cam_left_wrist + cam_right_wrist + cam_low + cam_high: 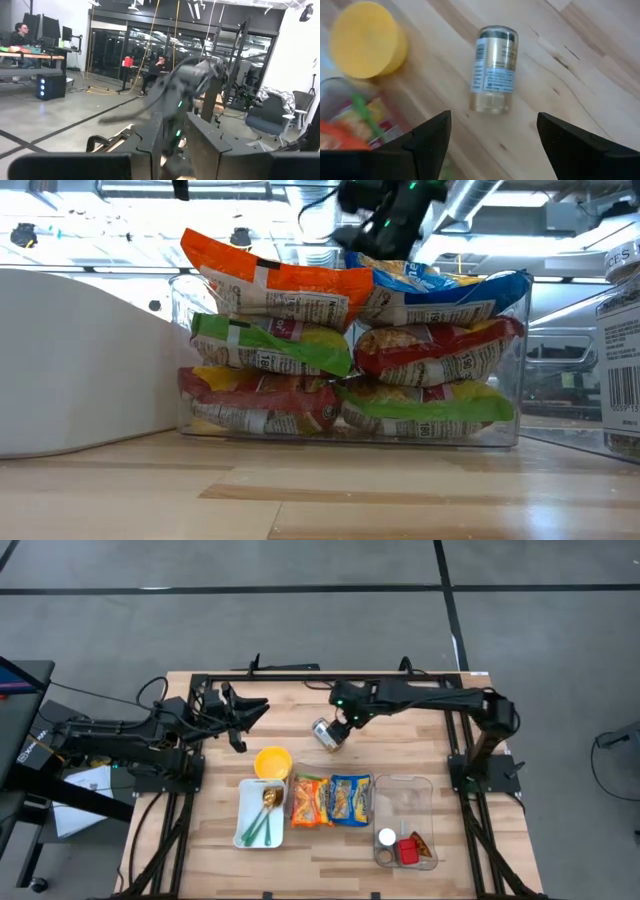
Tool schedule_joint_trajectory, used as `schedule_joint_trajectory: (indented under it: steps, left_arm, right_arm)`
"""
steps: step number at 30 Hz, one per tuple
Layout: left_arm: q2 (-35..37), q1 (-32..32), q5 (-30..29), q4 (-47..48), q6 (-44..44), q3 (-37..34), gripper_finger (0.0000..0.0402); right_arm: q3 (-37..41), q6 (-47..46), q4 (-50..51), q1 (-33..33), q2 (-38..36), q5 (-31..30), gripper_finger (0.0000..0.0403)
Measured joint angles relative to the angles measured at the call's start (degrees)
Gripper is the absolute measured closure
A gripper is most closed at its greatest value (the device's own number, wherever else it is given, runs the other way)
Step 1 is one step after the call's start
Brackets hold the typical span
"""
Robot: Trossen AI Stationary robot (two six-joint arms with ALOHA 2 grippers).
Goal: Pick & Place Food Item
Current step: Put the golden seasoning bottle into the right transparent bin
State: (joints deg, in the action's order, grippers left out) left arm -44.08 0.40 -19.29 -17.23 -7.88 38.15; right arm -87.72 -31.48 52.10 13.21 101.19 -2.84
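Small jar (493, 70), gold body with a dark cap, lies on its side on the bare wood of the table (220, 700), near the yellow cup (273, 761) and beside the far end of the snack bin. Nothing touching it.

Right gripper (333, 734) hovers directly above the jar, fingers (427, 137) spread wide to either side of it, holding nothing. Left gripper (243, 717) waits at the table's far left, pointing out into the room, fingers nearly together with a narrow gap, nothing between them.

Step in hand, as judged: approach for the pick. To do it well: descend straight, keep the jar centred between the fingers, close across the narrow round body rather than along its length. A lying cylinder is apt to roll if one finger touches first, so both should meet it together. Keep clear of the cup.

Count:
- jar: one
- yellow cup: one
- white tray (262, 813) with utensils: one
- clear bin of snack packets (350, 350): one; six packets visible from the low view, two stacks of three
- clear bin (405, 821) with small items: one
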Motion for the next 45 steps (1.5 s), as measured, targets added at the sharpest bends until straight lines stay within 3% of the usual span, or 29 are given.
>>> schedule_joint_trajectory:
  steps: [9,28,45]
  left_arm:
    - [0.0,-0.2,0.0,-0.4,-0.1,0.0,0.0325]
    - [0.0,-0.2,0.1,-0.4,-0.5,0.0,0.0325]
    - [0.0,-0.2,0.0,-0.4,-0.5,0.0,0.0325]
  right_arm:
    - [0.0,0.0,-4.9,-0.5,7.4,-1.9,0.0115]
    - [0.1,1.0,-6.3,-1.9,16.4,1.2,0.0115]
    - [0.6,1.9,-9.8,-1.5,17.9,2.0,0.0114]
